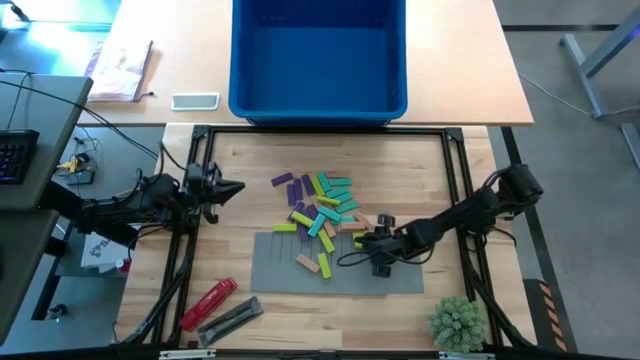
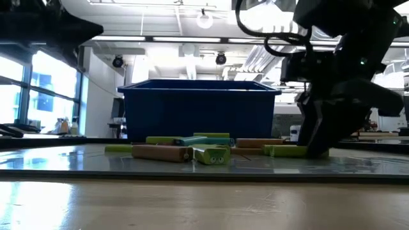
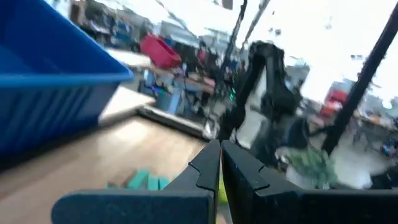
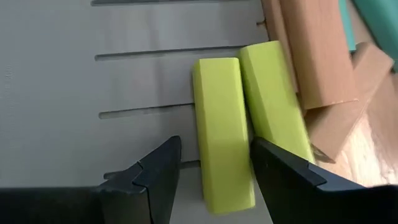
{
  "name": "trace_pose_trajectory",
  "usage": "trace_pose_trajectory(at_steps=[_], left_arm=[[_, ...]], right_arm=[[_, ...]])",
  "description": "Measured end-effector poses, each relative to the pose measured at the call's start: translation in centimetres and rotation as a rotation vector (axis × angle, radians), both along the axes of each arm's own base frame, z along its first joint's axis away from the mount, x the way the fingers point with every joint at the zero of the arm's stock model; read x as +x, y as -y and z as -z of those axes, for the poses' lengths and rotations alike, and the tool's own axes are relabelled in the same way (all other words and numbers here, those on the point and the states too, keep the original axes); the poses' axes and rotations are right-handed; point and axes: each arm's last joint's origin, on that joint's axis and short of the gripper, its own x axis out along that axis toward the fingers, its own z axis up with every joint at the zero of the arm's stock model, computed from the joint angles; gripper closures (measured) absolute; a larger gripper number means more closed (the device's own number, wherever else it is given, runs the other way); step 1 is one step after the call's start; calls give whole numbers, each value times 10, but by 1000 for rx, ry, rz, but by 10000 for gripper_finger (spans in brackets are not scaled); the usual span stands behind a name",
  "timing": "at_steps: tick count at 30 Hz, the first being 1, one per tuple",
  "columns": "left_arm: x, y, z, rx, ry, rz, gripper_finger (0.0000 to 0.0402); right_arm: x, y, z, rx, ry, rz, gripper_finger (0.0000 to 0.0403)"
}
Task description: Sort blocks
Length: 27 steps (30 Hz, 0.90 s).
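blocks (image 1: 318, 215) heaped apparently behind mat (image 1: 300, 268)

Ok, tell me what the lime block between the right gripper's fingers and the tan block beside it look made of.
Lime block: probably painted wood, opaque matte coat, no grain showing. Tan block: bare wood, faint grain, unpainted.

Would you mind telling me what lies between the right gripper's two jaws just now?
A lime-green rectangular block lies between the open jaws of the right gripper, on the flat grey mat; the right wrist view shows it.
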Motion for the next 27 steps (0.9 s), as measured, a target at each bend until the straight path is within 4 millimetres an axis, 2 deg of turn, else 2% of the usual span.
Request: trace_pose_trajectory(at_steps=[6,13,18,23,27], left_arm=[[-1,-2,-4,-27,45,-75,401],[0,-3,-3,-35,35,-92,401],[3,-3,-1,-67,16,-87,401],[11,-3,5,-83,-56,-88,401],[22,-1,12,-78,-149,-16,401]], right_arm=[[5,12,4,-62,-5,29,218],[11,46,4,-183,-18,86,218],[18,64,3,-163,15,137,218],[25,63,0,-131,77,96,218],[34,51,-11,-113,121,52,218]])
